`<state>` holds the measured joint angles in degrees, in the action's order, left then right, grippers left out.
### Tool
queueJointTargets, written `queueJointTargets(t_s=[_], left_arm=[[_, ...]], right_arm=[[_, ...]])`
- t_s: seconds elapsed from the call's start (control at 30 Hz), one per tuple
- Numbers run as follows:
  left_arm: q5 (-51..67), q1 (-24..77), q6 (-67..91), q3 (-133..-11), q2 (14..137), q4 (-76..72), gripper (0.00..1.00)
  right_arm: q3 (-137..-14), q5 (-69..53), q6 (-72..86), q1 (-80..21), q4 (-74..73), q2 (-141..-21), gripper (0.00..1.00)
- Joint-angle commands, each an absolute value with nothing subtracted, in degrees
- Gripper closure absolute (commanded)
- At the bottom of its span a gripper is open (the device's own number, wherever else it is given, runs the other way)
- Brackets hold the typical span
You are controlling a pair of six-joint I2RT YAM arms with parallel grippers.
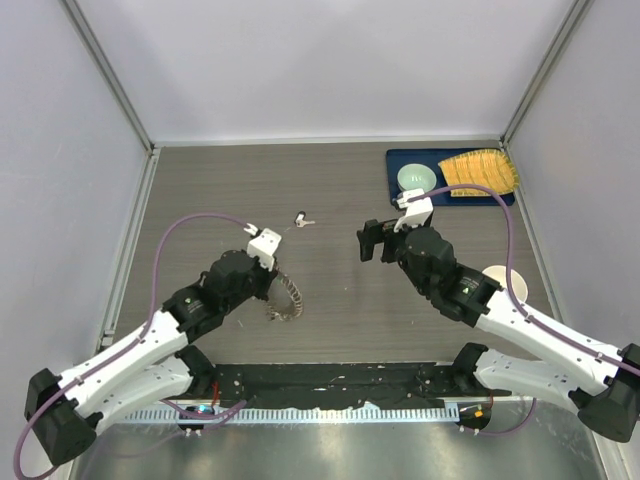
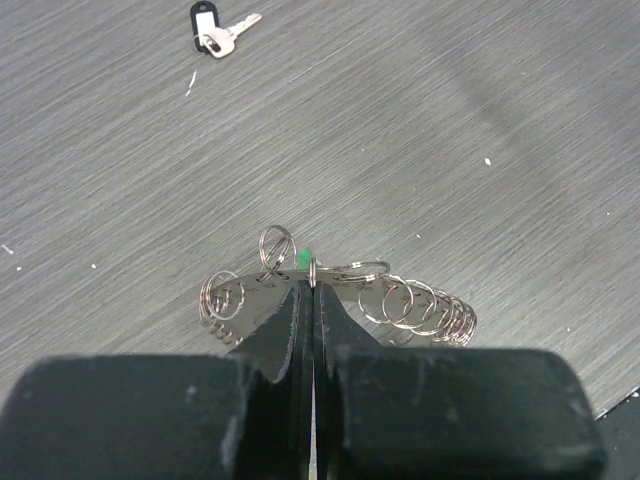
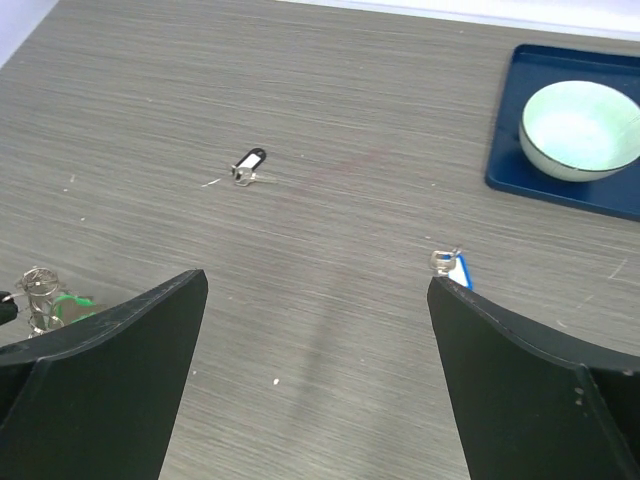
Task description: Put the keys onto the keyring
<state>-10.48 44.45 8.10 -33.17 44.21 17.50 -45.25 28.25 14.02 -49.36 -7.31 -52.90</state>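
The keyring (image 2: pixel 415 300), a thin metal band strung with many small rings, hangs over the table from my left gripper (image 2: pixel 311 290), which is shut on its rim. It also shows in the top view (image 1: pixel 290 298) below my left gripper (image 1: pixel 277 279). A bit of the green key (image 2: pixel 304 258) shows just behind the ring; it also shows in the right wrist view (image 3: pixel 72 300). The blue key (image 3: pixel 457 268) lies on the table, partly hidden by my right finger. My right gripper (image 3: pixel 316 280) is wide open and empty over the table's middle (image 1: pixel 371 241).
A small key with a black-and-white tag (image 1: pixel 302 220) lies on the table beyond the keyring (image 2: pixel 215 35). A blue tray (image 1: pixel 400 160) at the back right holds a pale green bowl (image 1: pixel 415 178) and a yellow item (image 1: pixel 480 172). A white cup (image 1: pixel 500 277) stands by the right arm.
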Motion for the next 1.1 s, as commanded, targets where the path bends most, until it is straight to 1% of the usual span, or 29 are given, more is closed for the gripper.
queueJointTargets(t_s=[0.0,0.1,0.2,0.3,0.33,0.4,0.5,0.53,0.6,0.63,0.7,0.73,0.8,0.87,0.97,1.0,1.03,1.07], left_arm=[[-9.68,43.07,6.94,-35.94,49.37,9.41,1.0],[-7.66,42.36,6.77,-37.26,53.86,8.35,1.0],[-6.68,41.84,6.68,-38.23,57.38,7.12,0.97],[-5.63,41.75,6.77,-39.19,59.41,5.02,0.92],[-5.02,41.75,6.85,-39.46,60.55,4.66,0.87],[-4.31,41.75,7.47,-39.73,61.43,2.74,0.84],[-2.55,41.75,9.31,-39.73,62.75,0.27,0.76],[-2.29,41.75,9.93,-39.9,62.75,0.35,0.7],[-2.46,41.75,11.68,-40.17,61.79,0.52,0.62],[-2.9,41.75,12.21,-40.25,61.18,0.96,0.56],[-6.13,41.75,13.79,-39.99,58.11,2.89,0.49],[-7.63,41.75,15.54,-39.73,56.7,3.86,0.42],[-11.58,41.75,16.69,-39.03,53.19,7.01,0.36],[-14.31,41.84,19.15,-38.41,51.34,9.57,0.28],[-20.9,41.75,25.28,-37.97,48.43,15.28,0.17],[-22.05,41.75,26.97,-37.62,47.64,18.08,0.14],[-24.58,41.75,28.64,-37.53,47.29,19.58,0.09],[-25.57,41.75,31.96,-37.53,46.94,20.9,0.07]], right_arm=[[-45.27,32.69,9.67,-49.22,-4.57,-52.82,0.0],[-45.09,33.57,8.09,-49.22,-4.57,-53.0,0.0],[-44.91,34.19,7.39,-49.22,-4.48,-53.26,0.0],[-44.65,33.93,7.29,-49.22,-4.48,-53.35,0.0],[-44.56,33.66,7.64,-49.22,-4.48,-53.18,0.0],[-44.3,32.61,8.08,-49.22,-4.48,-53.09,0.0],[-44.47,30.6,8.61,-49.22,-5.18,-52.91,0.0],[-44.56,30.15,8.87,-49.22,-5.36,-53.0,0.0],[-45.09,28.58,9.23,-49.22,-5.97,-53.44,0.0],[-45.26,27.69,9.23,-49.13,-6.5,-53.61,0.0],[-45.79,25.68,9.14,-49.22,-6.94,-54.58,0.0],[-45.97,23.66,8.88,-49.22,-7.29,-55.02,0.01],[-46.23,21.02,8.0,-49.31,-7.73,-56.5,0.0],[-46.84,18.29,7.82,-49.31,-8.08,-57.65,0.0],[-47.72,14.35,6.6,-49.48,-8.44,-60.81,0.01],[-48.16,13.02,5.55,-49.57,-8.79,-61.86,0.02],[-48.6,11.79,5.1,-49.74,-8.88,-64.4,0.03],[-49.47,10.04,4.75,-49.92,-9.05,-65.64,0.04]])
